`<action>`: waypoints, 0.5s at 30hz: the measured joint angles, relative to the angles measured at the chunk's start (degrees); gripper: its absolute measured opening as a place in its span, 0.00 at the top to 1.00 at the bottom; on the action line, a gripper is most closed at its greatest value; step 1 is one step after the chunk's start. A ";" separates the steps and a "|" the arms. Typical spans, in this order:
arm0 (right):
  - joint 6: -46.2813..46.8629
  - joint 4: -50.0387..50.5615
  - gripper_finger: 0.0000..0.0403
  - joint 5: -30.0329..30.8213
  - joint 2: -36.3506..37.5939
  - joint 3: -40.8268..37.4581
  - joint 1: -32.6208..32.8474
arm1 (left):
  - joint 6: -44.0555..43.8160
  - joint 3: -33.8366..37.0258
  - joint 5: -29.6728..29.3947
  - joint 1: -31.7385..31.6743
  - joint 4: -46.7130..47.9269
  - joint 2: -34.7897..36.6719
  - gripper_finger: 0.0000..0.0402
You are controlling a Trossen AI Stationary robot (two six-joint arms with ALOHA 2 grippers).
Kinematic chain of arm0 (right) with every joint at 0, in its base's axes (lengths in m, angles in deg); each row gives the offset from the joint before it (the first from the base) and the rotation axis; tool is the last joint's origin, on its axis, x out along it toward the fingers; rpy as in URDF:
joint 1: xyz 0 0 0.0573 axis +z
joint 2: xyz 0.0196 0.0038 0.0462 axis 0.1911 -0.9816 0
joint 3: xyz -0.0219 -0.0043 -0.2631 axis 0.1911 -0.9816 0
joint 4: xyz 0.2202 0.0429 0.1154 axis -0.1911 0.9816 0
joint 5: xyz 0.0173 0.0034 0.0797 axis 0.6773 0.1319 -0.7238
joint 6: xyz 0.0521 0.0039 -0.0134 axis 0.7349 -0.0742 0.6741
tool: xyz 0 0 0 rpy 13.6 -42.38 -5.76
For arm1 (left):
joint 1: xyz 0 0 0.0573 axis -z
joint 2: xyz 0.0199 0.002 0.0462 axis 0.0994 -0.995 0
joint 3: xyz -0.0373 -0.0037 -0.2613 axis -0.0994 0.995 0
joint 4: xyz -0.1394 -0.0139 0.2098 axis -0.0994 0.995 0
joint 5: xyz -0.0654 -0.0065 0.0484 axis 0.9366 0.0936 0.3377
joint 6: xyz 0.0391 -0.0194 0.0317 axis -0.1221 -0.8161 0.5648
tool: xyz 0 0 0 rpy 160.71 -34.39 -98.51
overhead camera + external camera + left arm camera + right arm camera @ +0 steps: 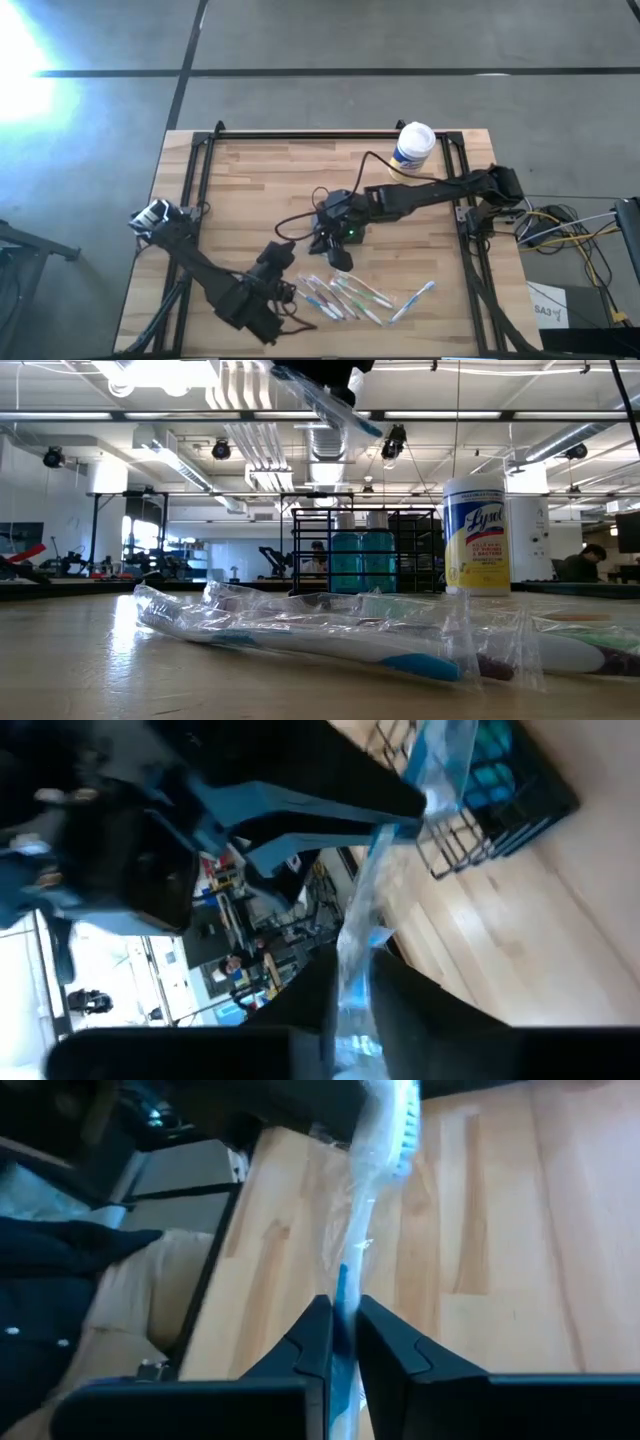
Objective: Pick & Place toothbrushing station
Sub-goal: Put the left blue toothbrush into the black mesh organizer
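The right end effector (pixel 345 1308), pinched narrow on a clear-wrapped blue and white toothbrush (pixel 372 1190), is nearest the small black slotted toothbrushing station (pixel 520 800) mid-surface, while the left end effector (pixel 350 975), grip unclear, is at the brush's other end.

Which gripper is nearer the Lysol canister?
Right. The right gripper is mid-table, below and left of the Lysol canister in the high view; the left gripper sits farther toward the front-left.

Near edge cluttered, far-left table free

Wrapped toothbrushes (pixel 350 296) block the near edge; black station (pixel 341 218) and both arms fill the middle, canister (pixel 413 148) probably just off the far-right corner; far-left boards (pixel 255 175) open.
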 joint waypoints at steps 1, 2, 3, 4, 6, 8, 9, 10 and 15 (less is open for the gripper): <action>-0.32 0.22 0.94 1.08 0.35 -0.04 0.03 | -0.31 -0.62 0.00 0.72 -0.07 0.01 0.80; -0.75 0.19 0.94 2.15 0.70 -0.04 0.06 | -0.80 -1.14 0.03 1.42 -0.09 0.06 0.77; -1.41 0.26 0.94 2.99 1.29 -0.04 0.02 | -1.27 -1.62 0.04 2.14 -0.04 0.13 0.75; -2.10 0.53 0.94 3.82 1.95 -0.04 0.00 | -1.68 -2.03 0.04 2.88 -0.11 0.29 0.72; -3.01 0.68 0.94 5.18 3.47 -0.13 -0.01 | -2.97 -2.54 0.07 4.27 -0.04 0.99 0.68; -3.77 1.03 0.94 6.30 4.99 -0.51 0.13 | -5.44 -2.70 0.11 5.65 -0.02 2.12 0.65; -4.65 1.43 0.94 6.74 5.69 -0.74 0.27 | -7.60 -2.70 0.20 6.29 0.12 2.80 0.63; -5.80 1.73 0.94 7.61 6.48 -1.02 0.54 | -10.34 -2.47 0.41 7.05 0.17 3.59 0.62; -11.59 -3.38 0.95 9.59 13.10 -6.62 1.72 | -26.56 2.70 1.41 10.76 0.67 10.48 0.63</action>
